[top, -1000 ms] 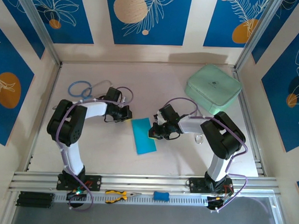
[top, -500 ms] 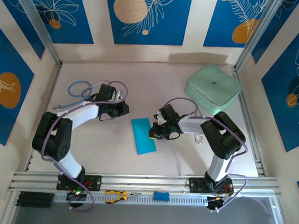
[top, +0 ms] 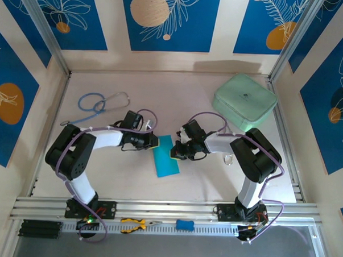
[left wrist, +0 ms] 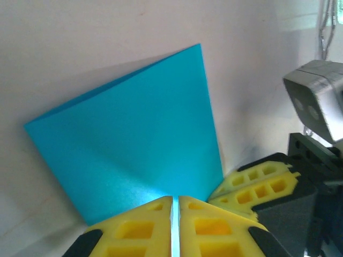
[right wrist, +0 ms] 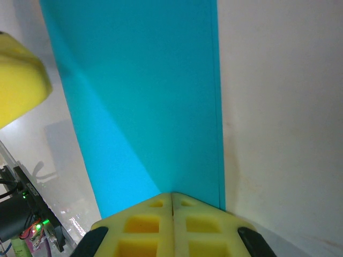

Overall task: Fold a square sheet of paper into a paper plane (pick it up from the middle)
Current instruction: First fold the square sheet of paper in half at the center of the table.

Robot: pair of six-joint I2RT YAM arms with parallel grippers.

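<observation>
Pale and boxed in by blue leaf-print walls, our bench [top: 129, 181] carries yellow-handled pliers [top: 134, 223] and a small blue block [top: 184, 224] along its near rail. Farther in, near the middle, we see the cyan-blue sheet of paper [top: 165, 159] lying as a long creased rectangle. Our left tool [top: 154, 142], its jaws closed to a hairline slit, moves its tips over the sheet's left edge near the far corner. Our right tool [top: 174, 153], jaws fully closed, sets its tips on the right edge opposite, so the two sit close together. Beyond them we see a blue-tubed stethoscope [top: 98, 104] at far left and a mint-green case [top: 244, 101] at far right.
</observation>
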